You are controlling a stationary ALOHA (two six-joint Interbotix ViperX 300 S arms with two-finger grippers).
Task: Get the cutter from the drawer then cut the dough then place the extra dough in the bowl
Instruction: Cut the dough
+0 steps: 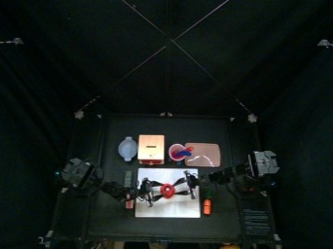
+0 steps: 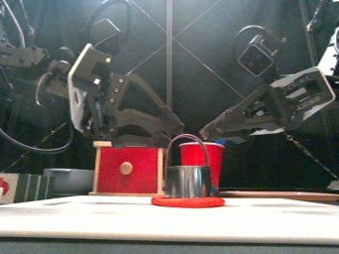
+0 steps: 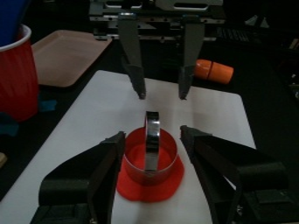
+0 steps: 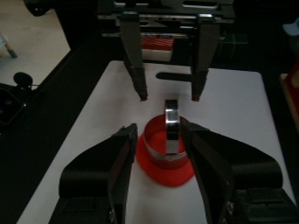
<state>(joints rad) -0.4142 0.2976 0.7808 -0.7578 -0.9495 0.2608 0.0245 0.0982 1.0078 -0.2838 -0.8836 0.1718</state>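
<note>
- Cutter point(image 2: 189, 180) is being supported upright by red dough point(image 2: 187, 200) on the counter's white board point(image 2: 79, 210).
- Left hand point(image 3: 155, 136) and right hand point(image 4: 160, 129) are being held spread around it.
- Cutting step likely; firm downward pressing is being called for.

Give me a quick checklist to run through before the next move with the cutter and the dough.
1. Cutter upright on dough: ok.
2. Dough flat on white board: ok.
3. Left end effector open, beside cutter: ok.
4. Right end effector open, beside cutter: ok.
5. Dough cut right through: cannot tell.
6. Bowl empty for the extra dough: ok.
</note>
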